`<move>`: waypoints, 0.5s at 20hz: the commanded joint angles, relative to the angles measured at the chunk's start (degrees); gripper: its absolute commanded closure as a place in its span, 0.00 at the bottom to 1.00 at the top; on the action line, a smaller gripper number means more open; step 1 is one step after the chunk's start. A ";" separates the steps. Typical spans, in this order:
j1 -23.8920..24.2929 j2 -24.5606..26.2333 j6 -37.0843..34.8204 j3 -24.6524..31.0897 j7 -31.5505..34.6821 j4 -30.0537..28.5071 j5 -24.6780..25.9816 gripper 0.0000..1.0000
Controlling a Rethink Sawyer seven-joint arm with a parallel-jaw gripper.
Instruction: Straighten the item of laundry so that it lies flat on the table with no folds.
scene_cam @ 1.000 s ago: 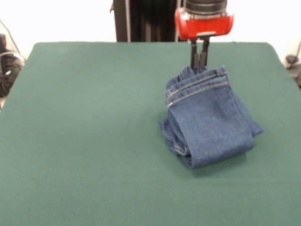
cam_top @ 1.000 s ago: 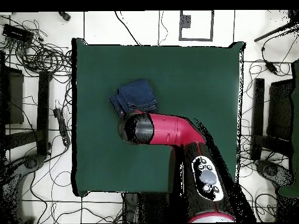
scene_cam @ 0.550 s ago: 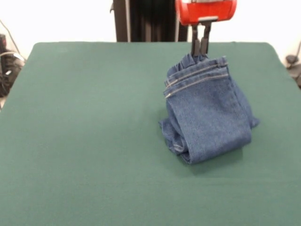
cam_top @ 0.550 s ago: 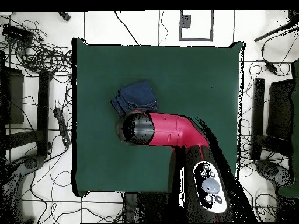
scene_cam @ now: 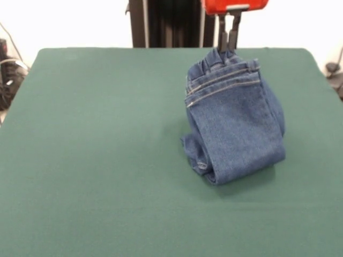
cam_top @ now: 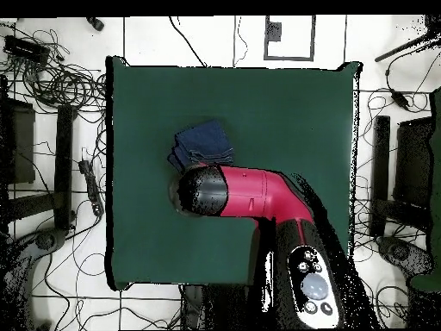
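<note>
The item of laundry (scene_cam: 236,126), a folded pair of blue jeans, hangs by its gathered top edge while its lower fold still rests on the green table (scene_cam: 96,150). My gripper (scene_cam: 227,49) comes down from the red arm head and is shut on that top edge. In the overhead view the jeans (cam_top: 203,144) show left of the table's (cam_top: 284,112) middle, partly under the red arm (cam_top: 245,191), which hides the gripper there.
Cables and black stands lie on the floor around the table (cam_top: 52,86). The arm's body (cam_top: 306,276) covers the table's lower right part in the overhead view.
My gripper has risen, lifting the jeans' top edge higher. The hanging part stands taller and the bundle's right flap has drawn in.
</note>
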State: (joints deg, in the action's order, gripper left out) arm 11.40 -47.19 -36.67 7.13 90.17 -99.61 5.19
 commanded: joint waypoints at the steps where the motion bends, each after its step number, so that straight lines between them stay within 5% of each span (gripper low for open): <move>1: -2.06 -1.10 -8.96 4.78 0.84 -0.87 0.62 1.00; 10: -1.68 -3.21 -12.65 4.86 -0.31 -1.09 0.95 1.00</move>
State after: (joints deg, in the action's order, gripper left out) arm 11.40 -49.51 -41.03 7.13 90.17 -99.61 5.38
